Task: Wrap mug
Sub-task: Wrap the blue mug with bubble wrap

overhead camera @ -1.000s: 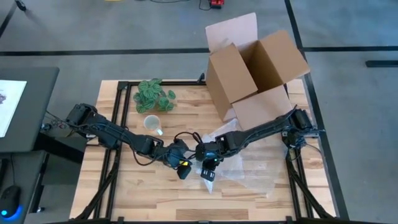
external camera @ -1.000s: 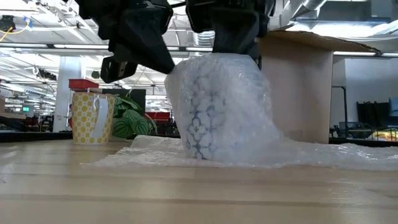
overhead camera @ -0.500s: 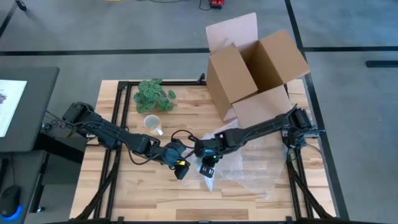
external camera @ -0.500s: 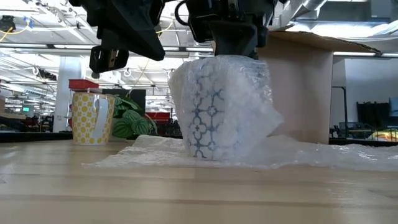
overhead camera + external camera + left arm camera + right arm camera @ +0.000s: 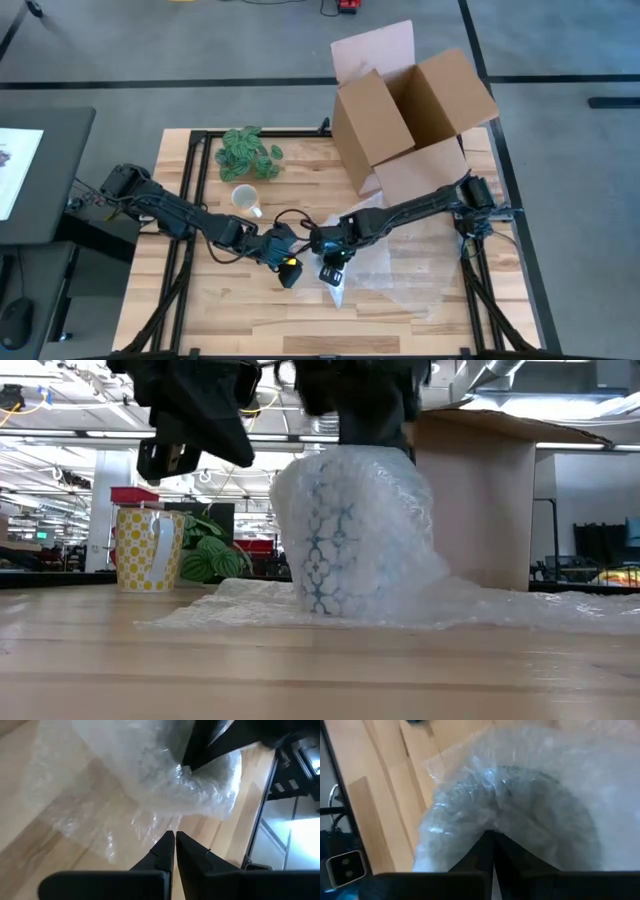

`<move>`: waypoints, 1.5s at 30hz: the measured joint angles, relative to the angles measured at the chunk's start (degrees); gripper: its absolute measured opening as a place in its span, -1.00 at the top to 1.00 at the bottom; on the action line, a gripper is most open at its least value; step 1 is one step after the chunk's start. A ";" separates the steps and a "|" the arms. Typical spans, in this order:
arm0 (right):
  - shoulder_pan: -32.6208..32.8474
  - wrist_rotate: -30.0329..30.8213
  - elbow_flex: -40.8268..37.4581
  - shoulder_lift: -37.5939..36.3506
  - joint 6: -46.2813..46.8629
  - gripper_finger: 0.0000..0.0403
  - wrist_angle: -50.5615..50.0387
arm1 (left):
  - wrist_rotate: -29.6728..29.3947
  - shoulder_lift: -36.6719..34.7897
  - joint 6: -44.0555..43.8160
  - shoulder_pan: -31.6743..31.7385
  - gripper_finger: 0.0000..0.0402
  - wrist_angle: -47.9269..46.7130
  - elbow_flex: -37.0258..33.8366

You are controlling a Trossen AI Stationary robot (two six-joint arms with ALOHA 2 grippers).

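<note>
Cardboard box point(image 5: 405, 120): open, flaps up, far right of the table.
Plant point(image 5: 245, 153): green leaves, far left.
Yellow dotted mug point(image 5: 148, 548): upright, just near side of the plant.
Table point(image 5: 250, 320): light wood planks.

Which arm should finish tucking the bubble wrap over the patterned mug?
Probably right: the right hand is pinched shut on the bubble wrap atop the mug. The left hand hangs beside it, shut and empty.

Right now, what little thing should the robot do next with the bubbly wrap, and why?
Probably the right gripper, pinching bubble wrap at the top of the blue-patterned mug, should tuck it inside. The left gripper is shut and empty beside it, and loose wrap trails across the table.
</note>
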 joint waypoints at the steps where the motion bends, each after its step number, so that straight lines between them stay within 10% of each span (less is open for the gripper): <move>1: -0.11 -0.13 -0.11 0.59 -0.08 1.00 0.35 | 0.04 -0.39 0.02 0.00 1.00 -0.51 0.00; 12: -0.26 -0.60 0.40 5.19 -1.67 1.00 0.04 | -1.03 -4.48 -3.81 0.00 1.00 -11.11 0.00; 30: 0.27 -1.12 4.84 -9.90 4.29 1.00 -6.89 | 1.43 -6.11 -10.19 -1.86 1.00 -10.66 0.02; 45: -1.01 3.25 5.19 4.05 8.47 0.77 -4.75 | 2.76 -6.07 -17.40 -9.03 1.00 -13.25 0.00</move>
